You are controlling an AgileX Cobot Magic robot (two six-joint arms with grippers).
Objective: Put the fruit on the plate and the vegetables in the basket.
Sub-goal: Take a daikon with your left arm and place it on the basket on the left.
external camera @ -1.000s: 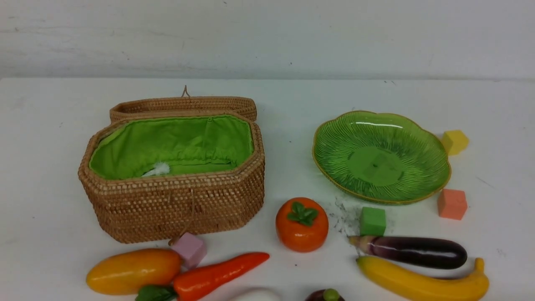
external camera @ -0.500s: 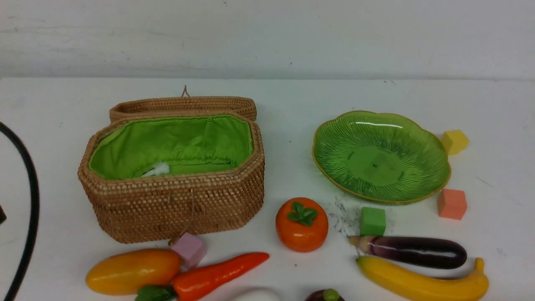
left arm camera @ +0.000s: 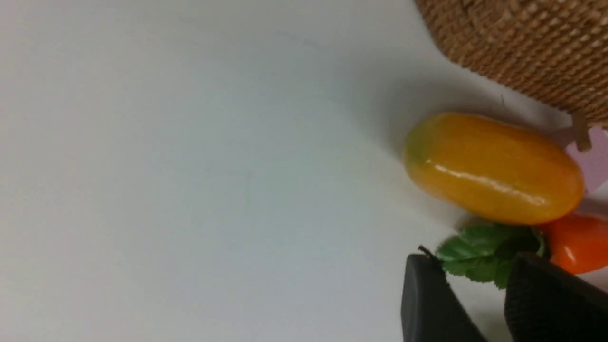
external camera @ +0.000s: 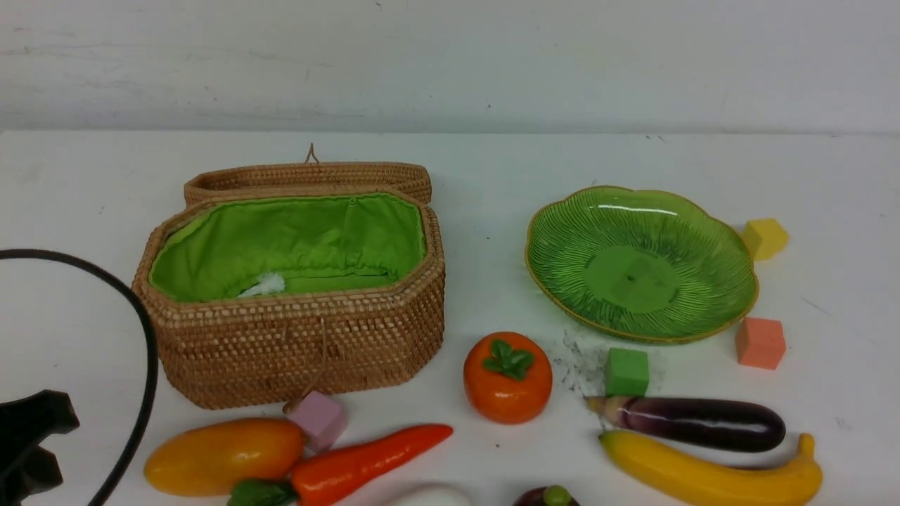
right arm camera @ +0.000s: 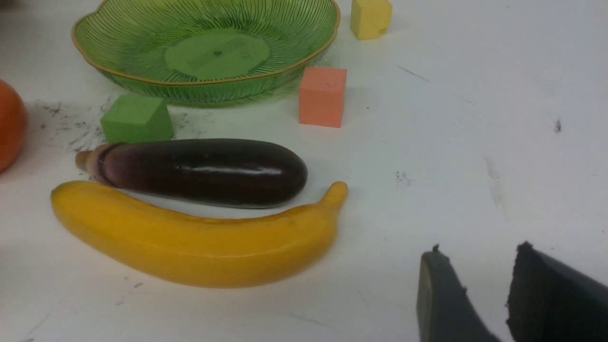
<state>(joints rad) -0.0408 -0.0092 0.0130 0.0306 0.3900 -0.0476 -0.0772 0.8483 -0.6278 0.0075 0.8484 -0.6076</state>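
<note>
The open basket [external camera: 295, 337] stands at the left and the green plate [external camera: 640, 263] at the right, both empty. In front lie the mango [external camera: 223, 455], carrot [external camera: 365, 464], persimmon [external camera: 508, 377], aubergine [external camera: 696, 424] and banana [external camera: 710, 474]. The radish [external camera: 432, 496] and mangosteen [external camera: 547, 497] are cut off by the front edge. My left gripper [left arm camera: 475, 266] is open and empty, close to the carrot's leaves [left arm camera: 484, 254] and the mango [left arm camera: 494, 168]. My right gripper [right arm camera: 479, 251] is open and empty, to the right of the banana [right arm camera: 199, 240] and aubergine [right arm camera: 199, 171].
Foam cubes lie about: pink [external camera: 320, 419] against the basket front, green [external camera: 626, 372], salmon [external camera: 760, 343] and yellow [external camera: 766, 239] around the plate. The basket lid [external camera: 309, 176] lies open behind it. My left arm [external camera: 28, 450] and its black cable [external camera: 144, 365] are at the lower left.
My left arm and its cable have come into the front view from the lower left edge, moving toward the mango. The objects have not moved.
</note>
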